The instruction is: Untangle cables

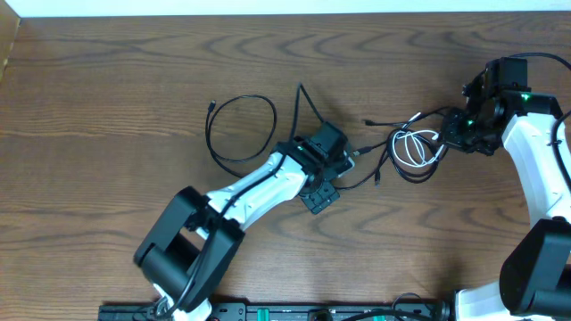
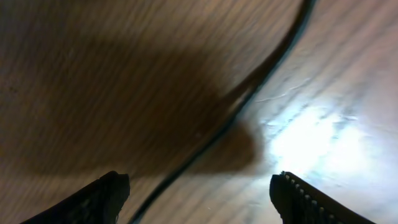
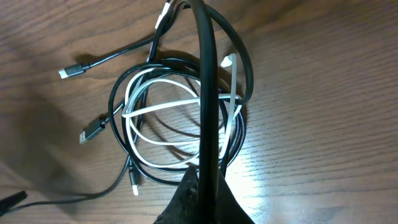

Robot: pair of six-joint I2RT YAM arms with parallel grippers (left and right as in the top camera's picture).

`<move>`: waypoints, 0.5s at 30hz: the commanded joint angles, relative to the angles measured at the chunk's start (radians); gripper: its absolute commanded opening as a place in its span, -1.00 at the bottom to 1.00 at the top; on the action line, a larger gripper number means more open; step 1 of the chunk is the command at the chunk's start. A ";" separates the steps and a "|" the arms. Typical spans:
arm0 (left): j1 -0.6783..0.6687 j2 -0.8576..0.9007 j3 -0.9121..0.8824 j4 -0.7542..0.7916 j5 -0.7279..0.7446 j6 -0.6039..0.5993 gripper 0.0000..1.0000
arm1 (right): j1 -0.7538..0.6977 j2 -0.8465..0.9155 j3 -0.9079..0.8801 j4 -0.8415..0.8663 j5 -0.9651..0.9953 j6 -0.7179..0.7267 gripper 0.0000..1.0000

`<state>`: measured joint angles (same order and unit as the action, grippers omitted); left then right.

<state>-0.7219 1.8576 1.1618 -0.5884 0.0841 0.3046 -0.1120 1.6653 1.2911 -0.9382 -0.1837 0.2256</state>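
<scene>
The thin black cable [image 1: 209,135] makes a wide loop left of centre and runs right into a coil tangled with the white cable [image 1: 412,150]. My left gripper [image 1: 343,159] is low over the table between loop and coil. In the left wrist view its jaws [image 2: 199,199] are open, with a strand of black cable [image 2: 249,99] lying on the wood between them. My right gripper [image 1: 451,134] is at the coil's right edge. In the right wrist view its jaws [image 3: 205,190] are shut on a black cable strand [image 3: 208,74] that rises over the white cable [image 3: 168,107].
Small plug ends [image 3: 68,71] [image 3: 90,134] [image 3: 134,183] stick out at the coil's left side. The wooden table [image 1: 107,178] has a white edge along the back. The left arm [image 1: 250,192] lies diagonally across the front middle.
</scene>
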 commanded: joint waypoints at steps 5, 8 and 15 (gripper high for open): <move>0.003 0.018 0.016 0.027 -0.175 0.028 0.49 | 0.008 -0.010 0.002 0.000 -0.006 -0.010 -0.98; 0.003 0.018 0.011 0.048 -0.172 0.027 0.50 | 0.008 -0.010 0.002 -0.001 -0.006 -0.010 -0.98; 0.003 0.019 -0.034 0.078 -0.142 0.027 0.50 | 0.008 -0.010 0.002 -0.002 -0.006 -0.002 -0.98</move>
<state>-0.7216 1.8694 1.1545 -0.5095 -0.0631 0.3191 -0.1120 1.6650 1.2911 -0.9386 -0.1841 0.2256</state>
